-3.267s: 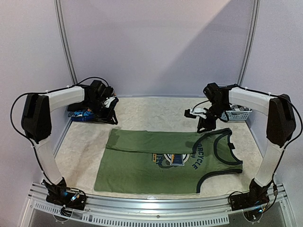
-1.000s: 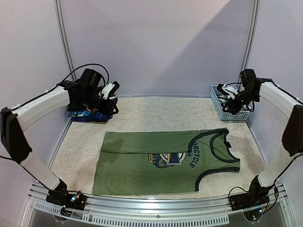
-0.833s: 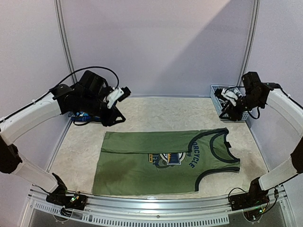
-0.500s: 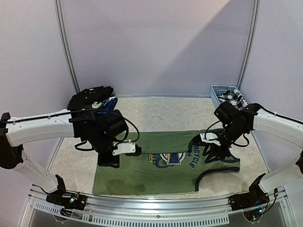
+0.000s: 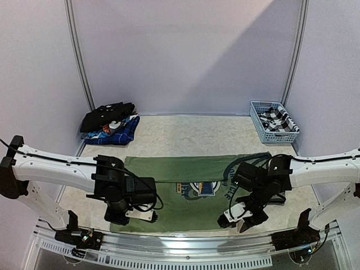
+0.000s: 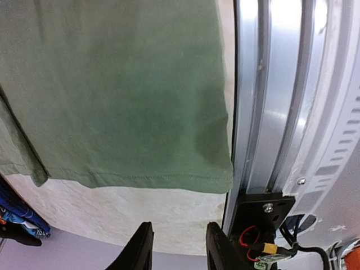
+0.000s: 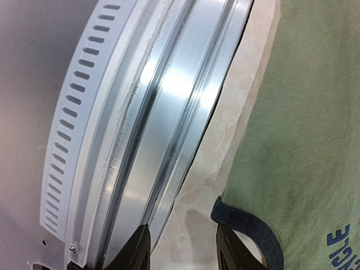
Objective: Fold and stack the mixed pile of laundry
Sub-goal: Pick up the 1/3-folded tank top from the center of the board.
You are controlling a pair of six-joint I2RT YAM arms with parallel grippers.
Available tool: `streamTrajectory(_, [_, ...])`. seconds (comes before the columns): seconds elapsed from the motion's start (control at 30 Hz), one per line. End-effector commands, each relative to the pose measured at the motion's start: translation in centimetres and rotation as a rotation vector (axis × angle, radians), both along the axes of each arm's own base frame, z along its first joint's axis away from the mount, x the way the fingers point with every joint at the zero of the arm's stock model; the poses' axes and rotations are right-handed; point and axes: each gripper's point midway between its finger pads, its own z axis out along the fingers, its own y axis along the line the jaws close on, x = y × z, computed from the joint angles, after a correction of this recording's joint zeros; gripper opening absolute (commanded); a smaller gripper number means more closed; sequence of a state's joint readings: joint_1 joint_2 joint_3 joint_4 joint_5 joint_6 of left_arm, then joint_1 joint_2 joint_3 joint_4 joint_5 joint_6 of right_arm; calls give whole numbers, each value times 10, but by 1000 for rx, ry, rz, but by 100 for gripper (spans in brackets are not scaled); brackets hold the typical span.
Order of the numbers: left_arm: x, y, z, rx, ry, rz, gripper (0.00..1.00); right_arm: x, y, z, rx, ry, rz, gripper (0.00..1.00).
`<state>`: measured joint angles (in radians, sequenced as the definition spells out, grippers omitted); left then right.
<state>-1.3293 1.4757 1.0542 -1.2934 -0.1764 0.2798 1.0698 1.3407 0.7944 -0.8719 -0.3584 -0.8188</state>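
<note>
The top view alone shows the whole olive-green sleeveless shirt (image 5: 185,194) at frame centre. Each wrist view shows its pincer, left pincer (image 6: 179,247) and right pincer (image 7: 183,247), part-open and empty, at the shirt's edge.

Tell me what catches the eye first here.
An olive-green sleeveless shirt with dark trim lies mid-table with its far side folded over. Both arms bend low over its near edge, left gripper and right gripper open and empty. Folded dark clothes sit far left, a light-blue lattice basket far right.
</note>
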Motion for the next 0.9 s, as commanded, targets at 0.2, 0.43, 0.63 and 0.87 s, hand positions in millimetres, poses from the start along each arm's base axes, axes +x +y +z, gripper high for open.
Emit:
streamTrajectory(0.2, [8,29,4,-14,-116,-24,32,12,11,-30,-82,-134,-8,37])
streamTrajectory(0.43, [8,34,7,-49,-134,-30,31,26,12,-41,-127,-217,-43,33])
streamTrajectory(0.63, [6,39,10,-74,-133,-39,31,25,10,-44,-141,-207,-43,31])
streamTrajectory(0.87, [4,43,10,-78,-125,-74,30,23,8,-48,-162,-195,-33,2])
